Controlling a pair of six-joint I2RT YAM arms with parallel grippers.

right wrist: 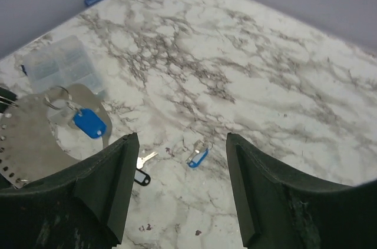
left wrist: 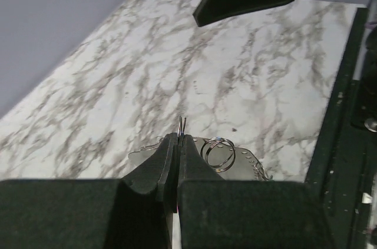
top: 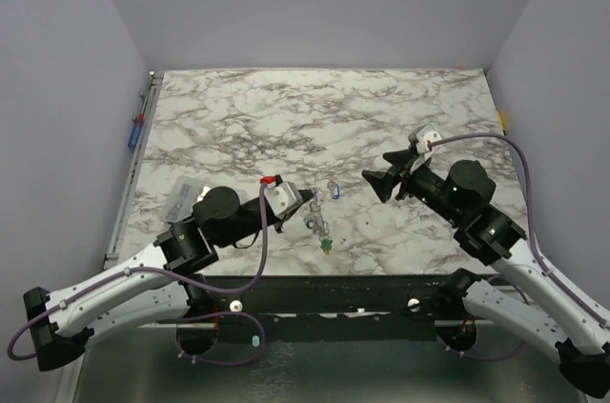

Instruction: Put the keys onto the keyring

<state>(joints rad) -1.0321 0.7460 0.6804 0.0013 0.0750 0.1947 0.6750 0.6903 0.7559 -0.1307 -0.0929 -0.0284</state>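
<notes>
Left claw (left wrist: 175, 144): clenched on the keyring (left wrist: 182, 123), wire poking toward twelve o'clock in its wrist view.
Right claw (right wrist: 181, 143): spread wide, holding nothing.
Blue key (right wrist: 198, 156): on the table (right wrist: 247, 78), lying seven-to-one in the right wrist view.

1. Far half of the tabletop (top: 315, 108) is lying open, with walls (top: 315, 3) closing in on three sides.
2. Keys (top: 335, 192) are littering the lane between the left pincer (left wrist: 178, 137) and the right pincer (right wrist: 181, 138).
3. Keyring (left wrist: 182, 122) wire is poking up from the clamped left pincer.
4. Clear box (top: 181, 195) is blocking the near-left side.
5. Blue tool (top: 134, 133) is lying along the left edge.
</notes>
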